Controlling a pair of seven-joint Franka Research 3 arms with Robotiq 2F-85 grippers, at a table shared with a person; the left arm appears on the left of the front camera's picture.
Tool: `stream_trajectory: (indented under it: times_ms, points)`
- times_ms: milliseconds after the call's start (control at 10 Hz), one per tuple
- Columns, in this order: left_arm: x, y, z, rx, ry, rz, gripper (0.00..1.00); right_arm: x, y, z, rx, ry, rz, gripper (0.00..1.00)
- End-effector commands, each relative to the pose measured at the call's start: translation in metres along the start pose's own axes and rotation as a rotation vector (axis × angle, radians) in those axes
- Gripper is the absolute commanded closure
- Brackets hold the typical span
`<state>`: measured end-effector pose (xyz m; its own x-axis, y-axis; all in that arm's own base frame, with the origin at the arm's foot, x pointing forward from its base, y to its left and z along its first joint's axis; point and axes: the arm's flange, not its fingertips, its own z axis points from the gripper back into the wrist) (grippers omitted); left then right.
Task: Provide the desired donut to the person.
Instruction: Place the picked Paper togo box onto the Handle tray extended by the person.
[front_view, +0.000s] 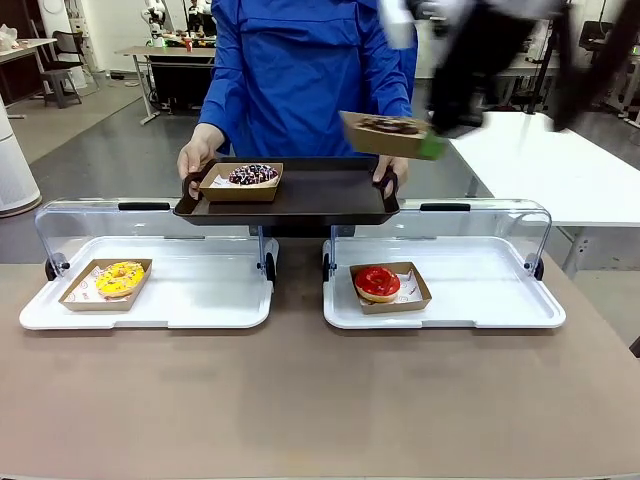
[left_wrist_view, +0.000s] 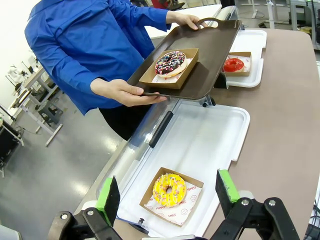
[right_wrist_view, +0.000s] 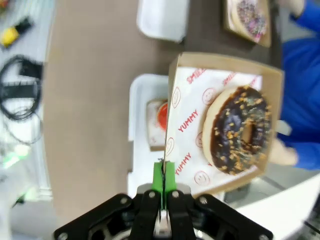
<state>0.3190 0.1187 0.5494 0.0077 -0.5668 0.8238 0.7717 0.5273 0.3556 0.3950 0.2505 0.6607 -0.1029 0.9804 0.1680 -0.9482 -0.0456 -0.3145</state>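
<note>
My right gripper (front_view: 432, 148) (right_wrist_view: 164, 176) is shut on the rim of a cardboard box (right_wrist_view: 182, 130) holding a chocolate donut (front_view: 388, 126) (right_wrist_view: 240, 130). It holds the box in the air over the right end of a dark tray (front_view: 300, 200). The person (front_view: 300, 70) in a blue jacket grips that tray by both handles. A sprinkled chocolate donut (front_view: 253, 175) (left_wrist_view: 170, 62) sits in its box on the tray's left part. My left gripper (left_wrist_view: 168, 192) stands open, well away from a yellow donut (left_wrist_view: 169, 190) (front_view: 120, 278).
Two white display trays (front_view: 210, 300) (front_view: 480, 290) with raised clear lids lie on the brown table. The left one holds the yellow donut, the right one a red glazed donut (front_view: 377, 282) (left_wrist_view: 233, 64). The table's near half is bare.
</note>
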Motion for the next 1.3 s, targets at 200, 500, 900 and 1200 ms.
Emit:
stream_trajectory:
  times_ms: [200,500,900,1200]
  points:
    - [-0.001,0.0,0.0,0.005,-0.013,0.002,0.0,0.062,-0.072,-0.083,-0.072,0.173,-0.154,0.99]
    - [-0.001,0.0,0.0,0.005,-0.013,0.002,0.0,0.057,-0.082,-0.132,-0.073,0.2,-0.089,0.99]
    - [-0.001,0.0,0.0,0.005,-0.013,0.002,0.0,0.039,-0.083,-0.16,-0.031,0.214,-0.044,0.99]
    - [-0.001,0.0,0.0,0.005,-0.013,0.002,0.0,0.038,-0.084,-0.173,0.001,0.194,-0.033,0.99]
